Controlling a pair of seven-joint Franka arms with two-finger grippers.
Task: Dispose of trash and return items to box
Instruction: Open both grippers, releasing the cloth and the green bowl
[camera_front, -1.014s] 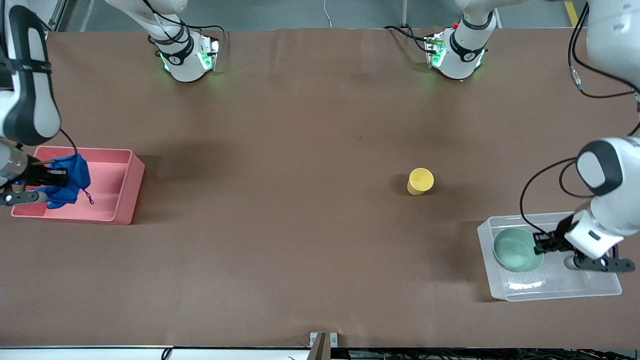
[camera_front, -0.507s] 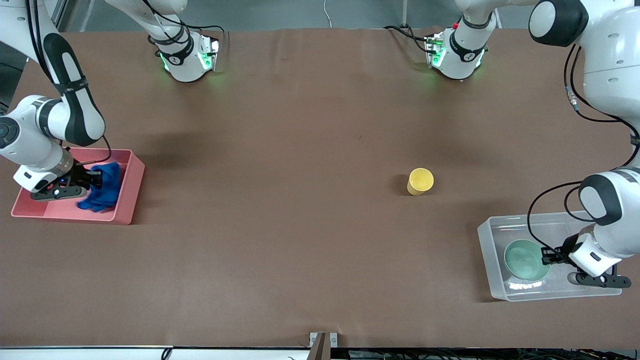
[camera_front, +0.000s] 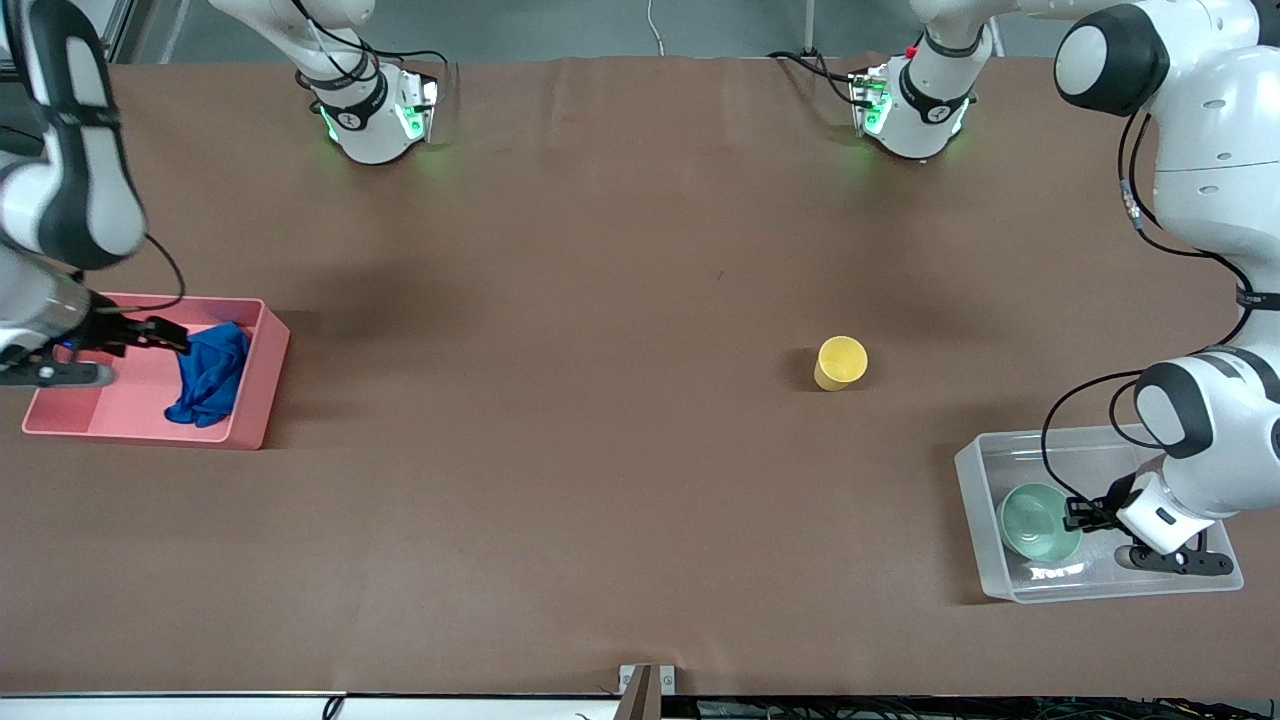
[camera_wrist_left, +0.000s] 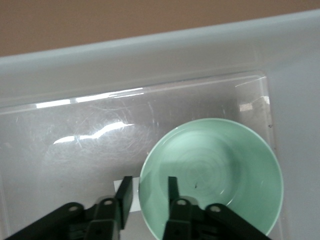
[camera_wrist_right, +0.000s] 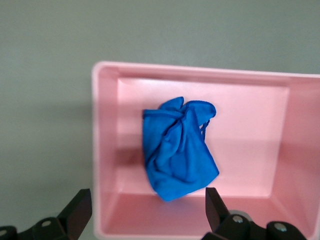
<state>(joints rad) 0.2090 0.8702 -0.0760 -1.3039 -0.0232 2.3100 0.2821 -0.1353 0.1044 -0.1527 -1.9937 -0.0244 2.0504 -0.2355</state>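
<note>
The blue rag (camera_front: 208, 375) lies crumpled in the pink bin (camera_front: 255, 400), at the end toward the table's middle. My right gripper (camera_front: 165, 335) is open and empty above it. In the right wrist view the rag (camera_wrist_right: 177, 150) lies free on the bin floor (camera_wrist_right: 250, 150) between my spread fingers (camera_wrist_right: 80, 205). The mint-green bowl (camera_front: 1038, 522) sits in the clear tub (camera_front: 975, 470). My left gripper (camera_front: 1072, 515) is open astride the bowl's rim. In the left wrist view one finger (camera_wrist_left: 172, 187) is inside the bowl (camera_wrist_left: 220, 170) and the other is outside, with a gap to the rim. The yellow cup (camera_front: 840, 362) stands on the table.
The clear tub's wall (camera_wrist_left: 150, 55) rises round my left gripper (camera_wrist_left: 148, 181), and its white label (camera_wrist_left: 119, 186) shows beside the bowl. The pink bin's walls are below my right gripper (camera_wrist_right: 147, 200). Both arm bases stand along the table's edge farthest from the front camera.
My right gripper has let go of the rag, which now lies in the pink bin. My left gripper has lowered the bowl into the clear tub and opened.
</note>
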